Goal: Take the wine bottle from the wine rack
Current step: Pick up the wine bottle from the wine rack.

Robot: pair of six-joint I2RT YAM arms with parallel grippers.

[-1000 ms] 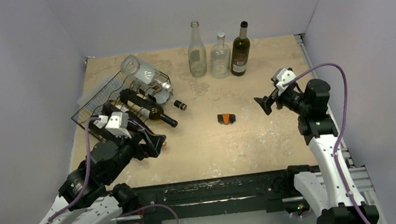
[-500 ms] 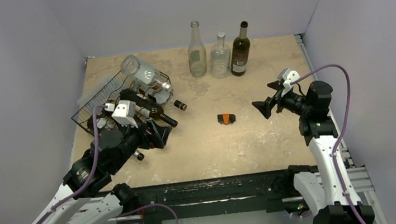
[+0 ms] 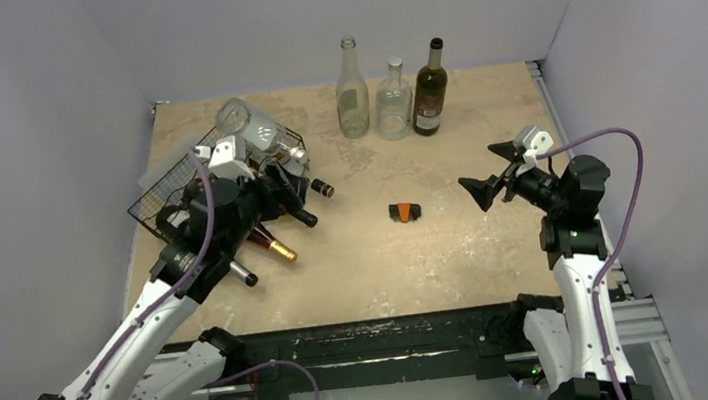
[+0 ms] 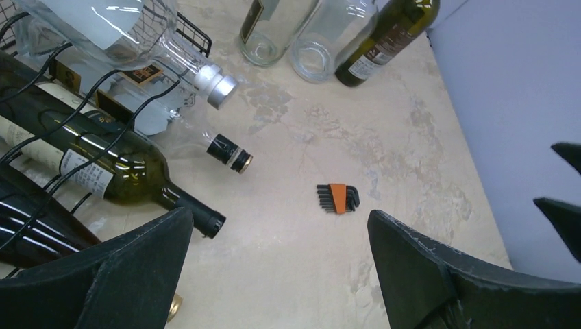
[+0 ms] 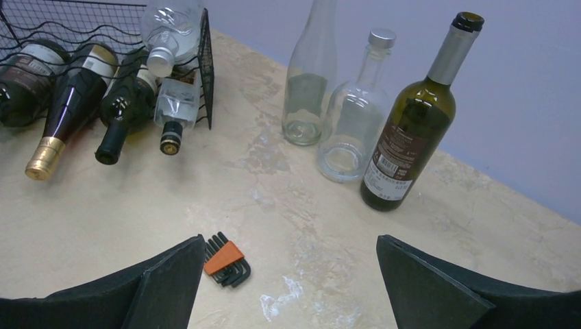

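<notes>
- At ten o'clock on the table [image 3: 455, 239], our bottle [image 4: 103, 168] lies in the rack [image 3: 162, 185], neck toward four o'clock.
- We hover the left gripper [image 4: 279, 218] above it, spread and empty; the right gripper [image 5: 289, 241] gapes empty at three o'clock.
- A skewed pull could drag neighbours [image 4: 130, 86] out.

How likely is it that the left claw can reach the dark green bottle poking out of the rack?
Probably yes: the left claw is open close beside the dark green bottle, whose neck juts free of the wine rack with nothing over it.
</notes>
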